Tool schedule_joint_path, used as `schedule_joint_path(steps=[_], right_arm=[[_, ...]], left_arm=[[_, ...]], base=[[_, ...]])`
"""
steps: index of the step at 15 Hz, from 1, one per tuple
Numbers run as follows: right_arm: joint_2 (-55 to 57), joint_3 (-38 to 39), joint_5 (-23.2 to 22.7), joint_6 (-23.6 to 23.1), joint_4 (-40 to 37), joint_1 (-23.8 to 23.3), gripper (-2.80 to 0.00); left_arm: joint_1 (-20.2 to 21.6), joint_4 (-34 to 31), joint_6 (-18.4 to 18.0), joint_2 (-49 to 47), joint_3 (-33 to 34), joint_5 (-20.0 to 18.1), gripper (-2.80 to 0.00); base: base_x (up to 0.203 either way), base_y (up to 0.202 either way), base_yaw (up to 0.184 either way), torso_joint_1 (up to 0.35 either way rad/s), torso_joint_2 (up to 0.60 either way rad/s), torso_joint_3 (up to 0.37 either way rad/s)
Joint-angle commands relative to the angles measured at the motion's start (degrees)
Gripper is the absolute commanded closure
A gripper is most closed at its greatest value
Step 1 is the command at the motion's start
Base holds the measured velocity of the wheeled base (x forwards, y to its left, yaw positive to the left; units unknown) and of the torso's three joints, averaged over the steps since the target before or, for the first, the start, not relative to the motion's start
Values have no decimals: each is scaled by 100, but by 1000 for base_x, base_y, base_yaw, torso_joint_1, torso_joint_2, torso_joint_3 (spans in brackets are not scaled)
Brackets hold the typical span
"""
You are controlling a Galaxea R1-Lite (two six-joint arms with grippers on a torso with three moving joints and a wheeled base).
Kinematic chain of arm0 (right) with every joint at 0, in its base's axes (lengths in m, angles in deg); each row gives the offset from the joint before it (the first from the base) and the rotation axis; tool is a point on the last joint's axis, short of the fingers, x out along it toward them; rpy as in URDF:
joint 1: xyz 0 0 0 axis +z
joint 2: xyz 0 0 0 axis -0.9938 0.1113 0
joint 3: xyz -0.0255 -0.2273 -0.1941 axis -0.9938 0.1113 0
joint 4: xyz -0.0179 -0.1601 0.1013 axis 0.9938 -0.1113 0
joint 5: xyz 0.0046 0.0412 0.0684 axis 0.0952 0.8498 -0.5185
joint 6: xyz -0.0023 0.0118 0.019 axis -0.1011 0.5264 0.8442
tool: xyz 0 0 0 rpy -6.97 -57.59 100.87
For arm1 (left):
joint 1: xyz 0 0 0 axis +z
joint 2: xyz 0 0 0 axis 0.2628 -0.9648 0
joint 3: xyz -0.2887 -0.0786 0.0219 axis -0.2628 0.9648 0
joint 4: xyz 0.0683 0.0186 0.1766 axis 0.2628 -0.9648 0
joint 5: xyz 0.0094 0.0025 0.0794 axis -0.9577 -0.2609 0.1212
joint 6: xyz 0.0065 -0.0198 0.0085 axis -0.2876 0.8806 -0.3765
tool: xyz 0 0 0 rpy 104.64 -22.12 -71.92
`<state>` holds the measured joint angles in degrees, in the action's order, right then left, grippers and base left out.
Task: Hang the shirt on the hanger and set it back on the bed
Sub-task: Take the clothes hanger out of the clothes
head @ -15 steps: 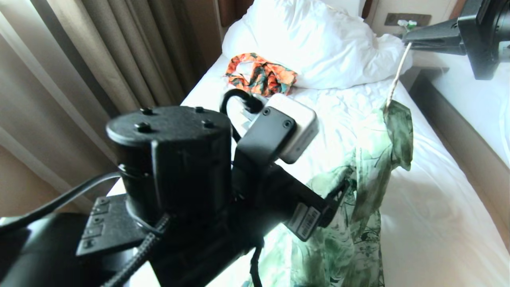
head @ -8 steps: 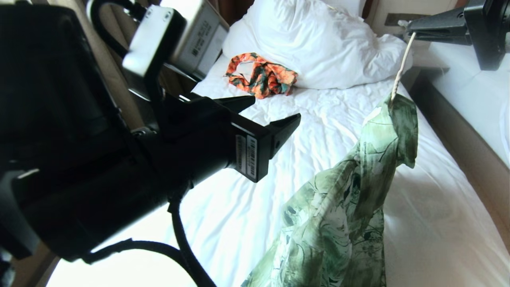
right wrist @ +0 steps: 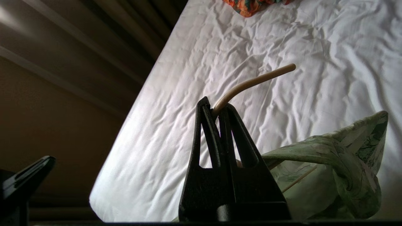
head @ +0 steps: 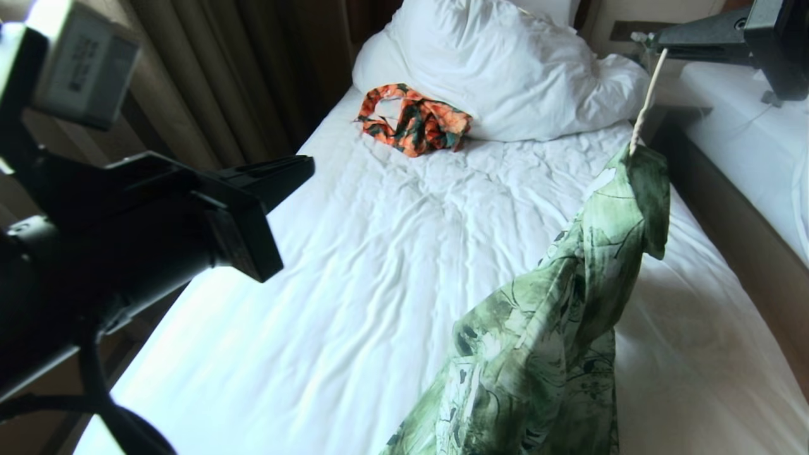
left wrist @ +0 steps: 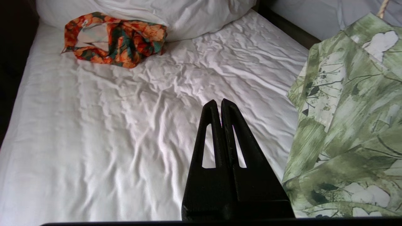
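Observation:
The green floral shirt [head: 569, 328] hangs over the right side of the bed [head: 354, 265], draped on the cream hanger [head: 644, 104]. Only the hanger's neck shows above the collar. My right gripper [head: 657, 44] is at the upper right, shut on the hanger's hook [right wrist: 251, 83], with the shirt [right wrist: 329, 160] below it. My left gripper [head: 303, 167] hovers over the bed's left edge, shut and empty. In the left wrist view its closed fingertips [left wrist: 219, 102] point over the bare sheet, with the shirt [left wrist: 351, 125] off to the side and apart from it.
An orange and dark green garment [head: 414, 119] lies crumpled near the white pillow and duvet [head: 505, 69] at the head of the bed. Brown curtains [head: 208, 82] run along the left. Another white bed [head: 752, 126] stands across a narrow aisle on the right.
My left arm has pulled away from the shirt, up and to the left, and its jaws have gone from open to shut with nothing in them. The shirt hangs from the right gripper alone.

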<state>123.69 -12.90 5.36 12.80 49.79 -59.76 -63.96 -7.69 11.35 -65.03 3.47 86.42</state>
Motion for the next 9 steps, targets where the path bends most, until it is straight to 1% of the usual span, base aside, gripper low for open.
schedule_joint_path(steps=[1,3,4,5,6,7,8,9], right_arm=[[-6,21,-22,-582,0,17,0],[25,-1,-25,-1067,9,32,0],[41,-33,-8,-1382,15,24,0],[24,-48,7,-1508,63,1,0],[-9,-48,75,-1525,150,-2,0],[-47,-48,257,-1525,310,-4,0],[-86,-43,342,-1513,441,-10,0],[-149,-19,358,-1502,503,-17,0]], left_arm=[[490,-29,78,750,395,10,0],[1040,-301,256,1279,602,9,0],[1227,-533,337,1582,655,5,0],[1391,-792,411,1875,696,1,0],[1577,-1078,469,2156,729,-8,0],[1759,-1350,500,2408,746,-20,0],[1931,-1552,519,2600,757,-28,0],[2096,-1714,532,2729,780,-33,0]], base=[[0,0,0,0,0,0],[0,0,0,0,0,0],[0,0,0,0,0,0],[0,0,0,0,0,0],[0,0,0,0,0,0],[0,0,0,0,0,0],[0,0,0,0,0,0],[0,0,0,48,-185,-141]])
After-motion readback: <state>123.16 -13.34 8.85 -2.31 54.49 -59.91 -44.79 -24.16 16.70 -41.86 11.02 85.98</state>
